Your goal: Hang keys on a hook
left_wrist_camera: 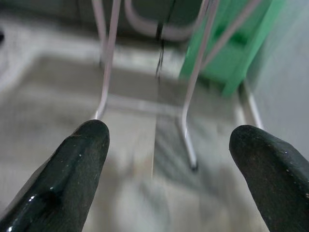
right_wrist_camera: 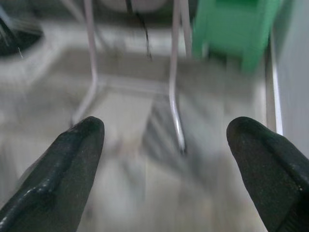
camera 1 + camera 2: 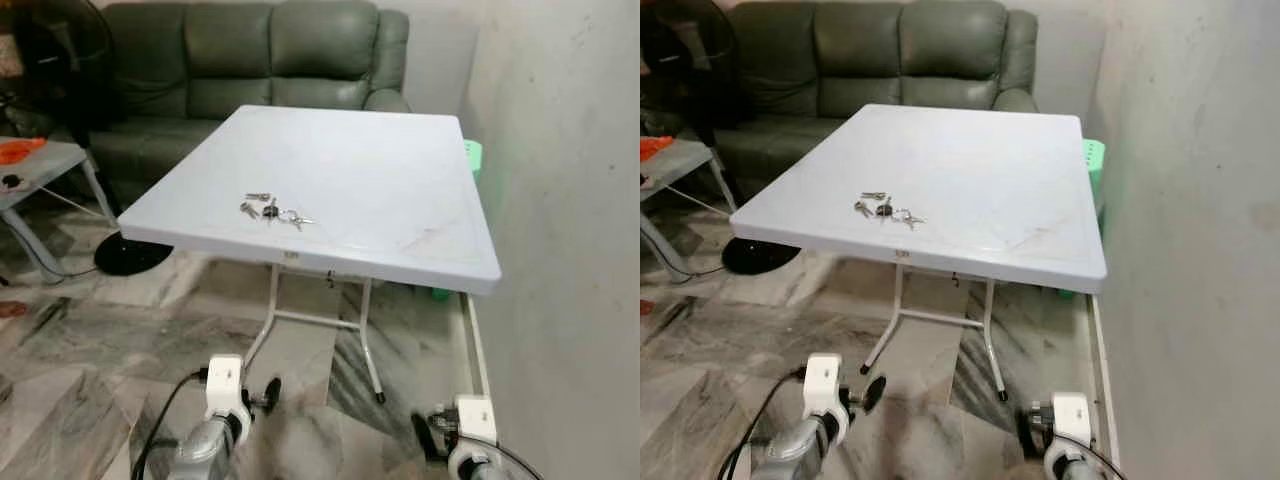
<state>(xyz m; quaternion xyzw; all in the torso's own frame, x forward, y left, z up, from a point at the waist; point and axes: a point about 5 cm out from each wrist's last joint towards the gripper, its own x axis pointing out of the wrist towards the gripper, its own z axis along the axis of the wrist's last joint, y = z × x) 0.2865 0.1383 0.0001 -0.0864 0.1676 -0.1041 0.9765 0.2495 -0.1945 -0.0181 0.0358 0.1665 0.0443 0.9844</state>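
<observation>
From the head camera I see the keys point(image 3: 272, 210) lying loose on the white table point(image 3: 400, 180), near its front-left edge. A green sofa point(image 3: 250, 60) stands behind the table and a wall point(image 3: 570, 200) runs along my right. Both arms hang low by the floor, well short of the keys.

On my left wrist feed, the left gripper point(image 1: 166, 159) has its fingers wide apart, nothing between them, pointing at the table legs point(image 1: 193, 96).

My right wrist feed matches: right gripper point(image 2: 164, 159) spread open, empty, with a green stool point(image 2: 231, 29) beyond.
</observation>
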